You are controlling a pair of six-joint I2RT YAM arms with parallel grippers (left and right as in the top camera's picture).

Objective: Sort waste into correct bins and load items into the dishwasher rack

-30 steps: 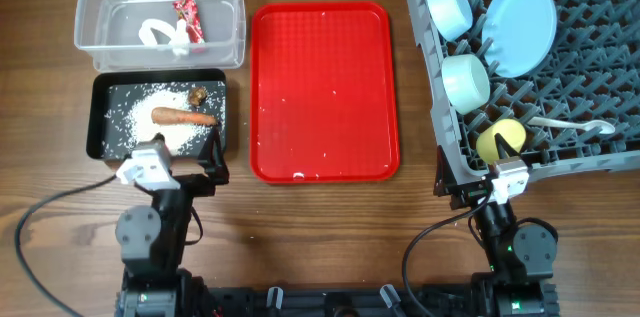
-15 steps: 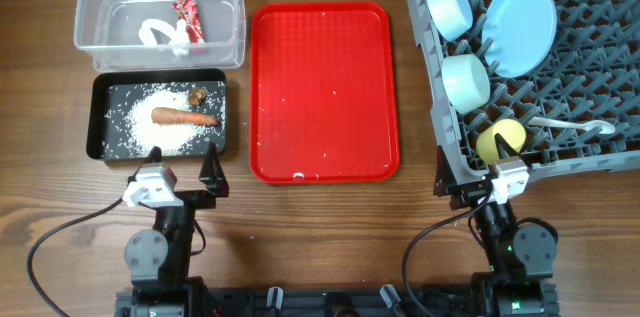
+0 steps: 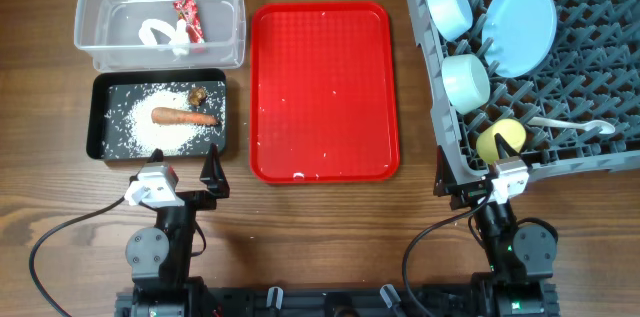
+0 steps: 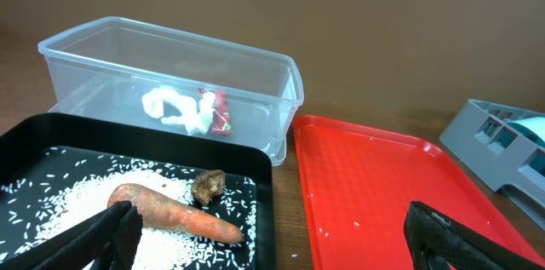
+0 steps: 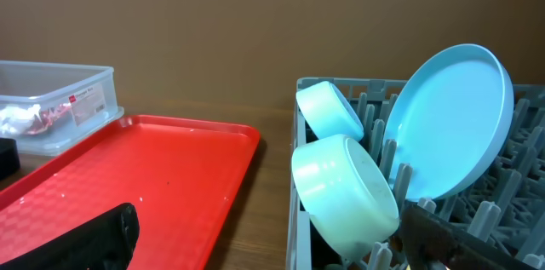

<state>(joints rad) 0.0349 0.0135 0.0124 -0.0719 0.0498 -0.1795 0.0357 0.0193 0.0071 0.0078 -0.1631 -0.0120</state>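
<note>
The clear bin holds a red snack wrapper and white tissue; both show in the left wrist view, wrapper and tissue. The black bin holds rice, a carrot and a brown scrap. The grey rack holds two blue bowls, a blue plate, a yellow cup and a white spoon. My left gripper is open and empty just in front of the black bin. My right gripper is open and empty by the rack's near corner.
A flat red tray lies between the bins and the rack, with a few rice grains on it. Bare wooden table runs along the front, where both arm bases stand.
My left gripper has pulled back toward the front edge from over the black bin's near rim. The right arm has not moved.
</note>
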